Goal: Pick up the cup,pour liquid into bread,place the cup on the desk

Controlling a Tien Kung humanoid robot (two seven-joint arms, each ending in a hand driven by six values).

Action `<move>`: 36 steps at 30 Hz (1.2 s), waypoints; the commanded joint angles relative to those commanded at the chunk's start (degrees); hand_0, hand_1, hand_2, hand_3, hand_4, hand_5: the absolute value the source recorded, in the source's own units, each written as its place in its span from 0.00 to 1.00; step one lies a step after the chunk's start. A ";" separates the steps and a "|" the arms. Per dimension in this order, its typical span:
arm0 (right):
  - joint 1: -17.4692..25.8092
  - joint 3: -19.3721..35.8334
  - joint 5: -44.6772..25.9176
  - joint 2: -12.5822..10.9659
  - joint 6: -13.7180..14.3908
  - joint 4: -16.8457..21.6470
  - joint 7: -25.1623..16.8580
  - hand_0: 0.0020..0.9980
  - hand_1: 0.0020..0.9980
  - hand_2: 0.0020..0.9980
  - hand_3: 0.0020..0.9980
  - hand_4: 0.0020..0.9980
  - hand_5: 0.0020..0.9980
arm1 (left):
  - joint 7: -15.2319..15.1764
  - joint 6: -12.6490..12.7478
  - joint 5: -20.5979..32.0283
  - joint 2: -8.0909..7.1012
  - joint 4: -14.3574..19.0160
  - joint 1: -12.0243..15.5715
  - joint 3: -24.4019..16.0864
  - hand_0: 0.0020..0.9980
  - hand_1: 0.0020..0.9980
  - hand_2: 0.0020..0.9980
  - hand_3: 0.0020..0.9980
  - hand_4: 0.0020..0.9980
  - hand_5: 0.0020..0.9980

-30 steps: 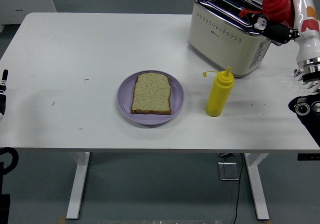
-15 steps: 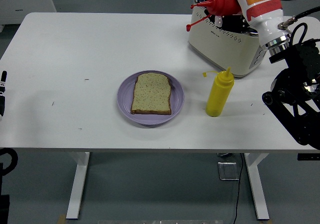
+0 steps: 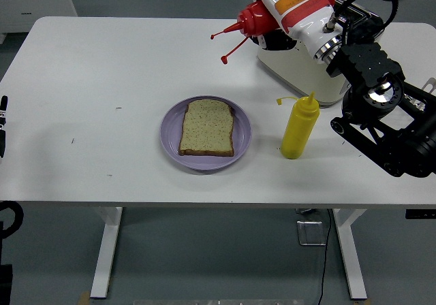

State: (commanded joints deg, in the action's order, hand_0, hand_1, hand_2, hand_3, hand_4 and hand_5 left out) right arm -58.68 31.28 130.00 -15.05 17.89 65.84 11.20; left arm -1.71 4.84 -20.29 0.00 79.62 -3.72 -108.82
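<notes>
White worktop fills the view, and over its far right side the right robot hand grips a red squeeze bottle, fingers wrapped round its body. It's tipped on its side, nozzle pointing left, the little red cap dangling on its tether below the tip, all of it up in the air in front of the toaster. That cream toaster sits at the far right of the worktop, partly hidden by the white and orange forearm and the black arm joints. Just in front of it stands a yellow squeeze bottle, upright, cap flipped open to the left. Left of that, near the middle, a purple plate carries one slice of bread, lying flat, well apart from the red nozzle. Way over at the left edge, the left robot hand barely peeks in; can't tell how its fingers are set.
</notes>
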 joint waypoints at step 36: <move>-3.97 0.63 0.00 0.31 -3.84 -1.33 3.82 0.03 0.01 0.17 0.28 0.80 0.32 | -0.05 0.05 0.01 0.00 0.03 0.26 -0.27 0.78 0.74 0.73 0.69 0.57 1.00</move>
State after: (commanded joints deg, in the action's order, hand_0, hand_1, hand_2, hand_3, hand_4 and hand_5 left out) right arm -62.64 31.92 130.00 -14.74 14.05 64.51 15.02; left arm -1.76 4.88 -20.28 0.00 79.65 -3.46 -109.09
